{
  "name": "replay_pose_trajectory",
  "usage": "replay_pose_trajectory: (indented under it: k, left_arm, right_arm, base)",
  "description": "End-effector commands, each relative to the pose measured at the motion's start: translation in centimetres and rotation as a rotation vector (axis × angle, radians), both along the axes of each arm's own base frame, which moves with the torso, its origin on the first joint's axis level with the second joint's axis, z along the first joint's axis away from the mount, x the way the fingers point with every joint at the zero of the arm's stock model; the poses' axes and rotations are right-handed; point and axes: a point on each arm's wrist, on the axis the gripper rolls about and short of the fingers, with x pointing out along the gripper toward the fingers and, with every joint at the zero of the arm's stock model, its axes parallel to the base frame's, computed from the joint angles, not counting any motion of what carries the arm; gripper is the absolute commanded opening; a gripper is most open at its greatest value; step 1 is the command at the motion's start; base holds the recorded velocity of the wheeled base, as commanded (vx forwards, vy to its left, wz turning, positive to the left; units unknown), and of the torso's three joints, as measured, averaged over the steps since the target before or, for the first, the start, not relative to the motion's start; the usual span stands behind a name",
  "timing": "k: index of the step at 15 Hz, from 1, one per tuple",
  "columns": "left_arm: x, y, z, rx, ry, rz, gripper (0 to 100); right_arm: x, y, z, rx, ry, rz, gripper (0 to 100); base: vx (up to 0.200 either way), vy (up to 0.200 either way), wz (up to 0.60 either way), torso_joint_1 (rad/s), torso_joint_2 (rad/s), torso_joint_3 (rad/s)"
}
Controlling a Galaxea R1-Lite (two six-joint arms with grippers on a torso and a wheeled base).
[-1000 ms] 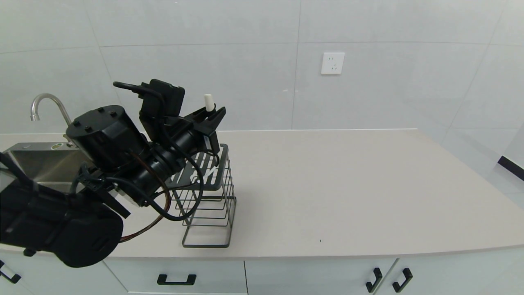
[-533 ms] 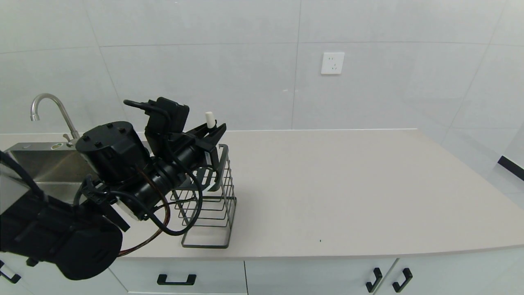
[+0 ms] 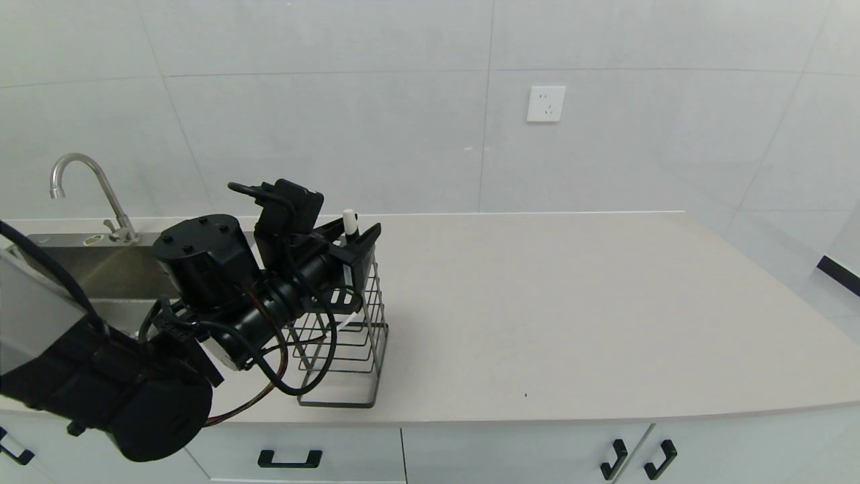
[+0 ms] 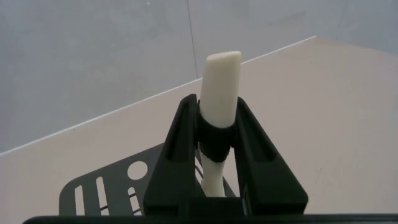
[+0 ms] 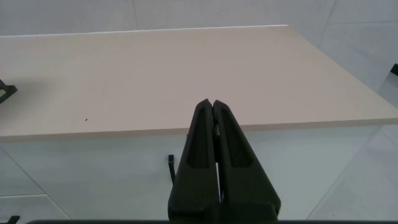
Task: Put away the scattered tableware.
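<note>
The left claw (image 4: 217,111) opens around a cream-white rounded utensil handle (image 4: 222,78) upright above the black wire rack (image 3: 366,349) on the beige bench (image 3: 571,302); the right claw (image 5: 212,106) is pressed together.

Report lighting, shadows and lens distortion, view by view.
Head view: soft, even light; black wire utensil rack casts barely any shadow on the beige countertop; grey wall-tile seams bow, wide-angle distortion. Left wrist view: left tool, opening around the cream utensil handle, no glare. Right wrist view: shut right tool, likewise.

Left gripper (image 3: 355,236) opening around white utensil handle (image 3: 349,220), upright, over black wire rack (image 3: 363,349) beside sink (image 3: 94,272).
</note>
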Motion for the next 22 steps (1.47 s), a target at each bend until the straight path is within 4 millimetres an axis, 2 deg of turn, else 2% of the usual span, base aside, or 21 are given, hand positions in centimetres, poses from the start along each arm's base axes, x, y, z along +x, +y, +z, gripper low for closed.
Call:
replay_pose_trajectory:
  k: [1,5,8,9,11,12,13,15,17,18,19,20,21,22]
  left_arm:
    - [0.1,0.0,-0.2,0.005,0.006,0.001,100]
    - [-0.1,0.1,0.4,0.004,-0.017,-0.003,100]
    - [-2.3,1.3,2.6,0.0,-0.102,-0.047,100]
    - [-3.7,2.6,3.3,0.009,-0.135,-0.051,100]
    - [-8.2,5.1,4.3,0.007,-0.179,-0.069,100]
    - [-9.5,5.7,4.4,0.002,-0.19,-0.07,100]
    - [-12.1,7.2,4.5,-0.009,-0.212,-0.058,100]
    - [-14.7,9.3,4.4,-0.027,-0.249,-0.006,100]
    - [-17.8,11.5,3.2,-0.027,-0.264,0.064,100]
    - [-17.9,11.6,3.2,-0.026,-0.264,0.067,100]
    - [-21.9,13.4,2.6,-0.047,-0.321,0.132,100]
    - [-23.4,13.9,2.6,-0.061,-0.351,0.158,100]
    - [-25.9,14.5,1.5,-0.062,-0.363,0.198,100]
    - [-27.6,14.8,-0.1,-0.051,-0.33,0.21,100]
  right_arm:
    - [0.0,0.0,0.0,0.0,0.0,-0.001,0]
    - [0.0,0.0,0.0,0.0,-0.002,-0.001,0]
    - [0.0,0.0,0.0,0.001,0.0,0.001,0]
    - [0.0,0.0,0.0,0.001,0.0,-0.001,0]
    - [0.0,0.0,0.0,0.001,0.0,-0.001,0]
    - [0.0,0.0,0.0,0.001,0.0,-0.001,0]
    - [0.0,0.0,0.0,0.001,0.0,-0.001,0]
    - [0.0,0.0,0.0,0.003,0.0,-0.001,0]
    - [0.0,0.0,0.0,0.005,0.0,0.001,0]
    - [0.0,0.0,0.0,0.005,0.0,0.001,0]
    - [0.0,0.0,0.0,0.006,0.0,-0.001,0]
    - [0.0,0.0,0.0,0.006,0.0,-0.001,0]
    - [0.0,0.0,0.0,0.003,0.0,-0.001,0]
    - [0.0,0.0,0.0,0.003,0.0,-0.001,0]
  base:
    - [0.0,0.0,0.0,0.0,0.0,0.0]
    - [0.0,0.0,0.0,0.0,0.0,0.0]
    - [0.0,0.0,0.0,0.0,0.0,0.0]
    - [0.0,0.0,0.0,0.0,0.0,0.0]
    - [0.0,0.0,0.0,0.0,0.0,0.0]
    - [0.0,0.0,0.0,0.0,0.0,0.0]
    - [0.0,0.0,0.0,0.0,0.0,0.0]
    - [0.0,0.0,0.0,0.0,0.0,0.0]
    - [0.0,0.0,0.0,0.0,0.0,0.0]
    - [0.0,0.0,0.0,0.0,0.0,0.0]
    - [0.0,0.0,0.0,0.0,0.0,0.0]
    - [0.0,0.0,0.0,0.0,0.0,0.0]
    - [0.0,0.0,0.0,0.0,0.0,0.0]
    - [0.0,0.0,0.0,0.0,0.0,0.0]
